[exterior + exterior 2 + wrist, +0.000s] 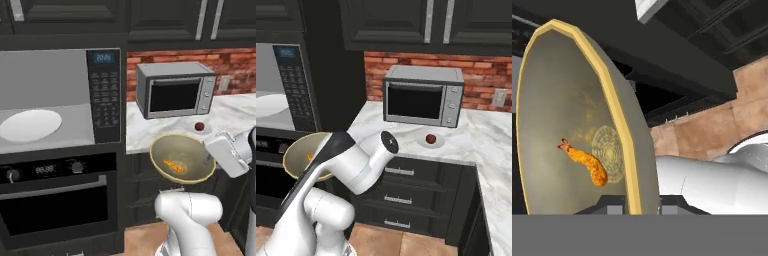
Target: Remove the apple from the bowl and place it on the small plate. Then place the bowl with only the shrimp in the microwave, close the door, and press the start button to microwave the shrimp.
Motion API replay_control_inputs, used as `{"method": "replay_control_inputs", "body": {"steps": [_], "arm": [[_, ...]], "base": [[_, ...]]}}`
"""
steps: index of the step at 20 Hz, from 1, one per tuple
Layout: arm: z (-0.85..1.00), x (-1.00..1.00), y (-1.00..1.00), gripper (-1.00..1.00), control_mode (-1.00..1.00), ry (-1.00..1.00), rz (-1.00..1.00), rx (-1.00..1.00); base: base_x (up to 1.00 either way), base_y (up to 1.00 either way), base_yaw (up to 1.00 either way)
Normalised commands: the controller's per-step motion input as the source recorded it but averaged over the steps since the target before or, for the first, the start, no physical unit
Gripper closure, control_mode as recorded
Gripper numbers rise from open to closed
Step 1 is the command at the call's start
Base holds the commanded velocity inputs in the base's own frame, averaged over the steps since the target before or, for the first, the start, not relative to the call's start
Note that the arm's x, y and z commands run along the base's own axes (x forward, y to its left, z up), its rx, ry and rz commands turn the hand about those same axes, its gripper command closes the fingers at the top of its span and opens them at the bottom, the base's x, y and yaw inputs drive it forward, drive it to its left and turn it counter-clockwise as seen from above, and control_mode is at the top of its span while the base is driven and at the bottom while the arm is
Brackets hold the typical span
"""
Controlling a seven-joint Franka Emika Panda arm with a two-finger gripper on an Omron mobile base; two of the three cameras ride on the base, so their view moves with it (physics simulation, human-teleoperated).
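My gripper (210, 160) is shut on the right rim of the olive-yellow bowl (182, 159) and holds it in the air in front of the counter edge, tilted. In the hand view the gripper (642, 205) clamps the bowl's rim (619, 125), seen almost edge-on. An orange shrimp (587, 166) lies inside the bowl (302, 156). The dark red apple (199, 126) rests on the small plate (439, 143) on the counter. The microwave (45, 100) stands open at the left with its white tray (29, 125) bare. Its door is out of view.
A silver toaster oven (175, 90) stands on the marble counter (145, 132) against the brick wall. The keypad panel (103, 95) lies between the microwave cavity and the counter. A lower oven (55, 200) sits under the microwave. Dark drawers (406, 200) run below the counter.
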Motion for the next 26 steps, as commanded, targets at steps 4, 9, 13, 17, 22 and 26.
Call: {"method": "replay_control_inputs", "body": {"steps": [4,9,13,17,22,26], "arm": [[0.00,0.00,0.00,1.00,1.00,0.00,0.00,0.00],[0.00,0.00,0.00,1.00,1.00,0.00,0.00,0.00],[0.00,0.00,0.00,1.00,1.00,0.00,0.00,0.00],[0.00,0.00,0.00,1.00,1.00,0.00,0.00,0.00],[0.00,0.00,0.00,1.00,1.00,0.00,0.00,0.00],[0.00,0.00,0.00,1.00,1.00,0.00,0.00,0.00]], "base": [[-0.23,1.00,0.02],[0.13,1.00,0.02],[0.20,0.79,0.04],[0.54,0.48,0.05],[0.70,0.03,0.12],[-0.10,0.00,0.06]]}}
